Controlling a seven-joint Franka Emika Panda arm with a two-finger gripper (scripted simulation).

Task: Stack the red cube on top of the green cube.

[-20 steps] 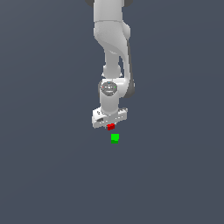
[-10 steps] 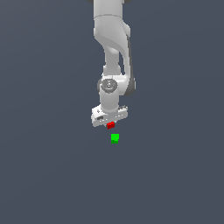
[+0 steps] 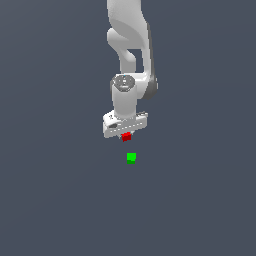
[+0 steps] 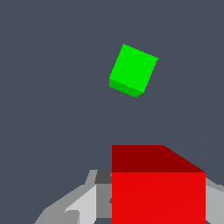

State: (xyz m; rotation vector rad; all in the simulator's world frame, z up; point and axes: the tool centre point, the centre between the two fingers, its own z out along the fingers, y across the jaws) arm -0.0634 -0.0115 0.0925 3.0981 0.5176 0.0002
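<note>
1. From my remote station I log the white robot gripper (image 3: 125, 134), pointing down, clenched on the small bright-red cube (image 3: 126, 136), which I see raised off the plain grey tabletop (image 3: 55, 200).
2. I note the small bright-green cube (image 3: 131, 158) resting on the tabletop, nearer the camera than the red cube, close by but apart.
3. On my wrist view, the red cube (image 4: 158, 192) fills the foreground between grey fingers (image 4: 78, 205); the green cube (image 4: 132, 70) lies beyond.

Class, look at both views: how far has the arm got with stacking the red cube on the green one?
Done: the red cube is picked up, sitting between the fingers of the gripper clear of the floor. In hand: carrying it; the green cube lies apart from it, uncovered, in both views. Left: bring the red cube directly above the green one, lower it on, and release.
</note>
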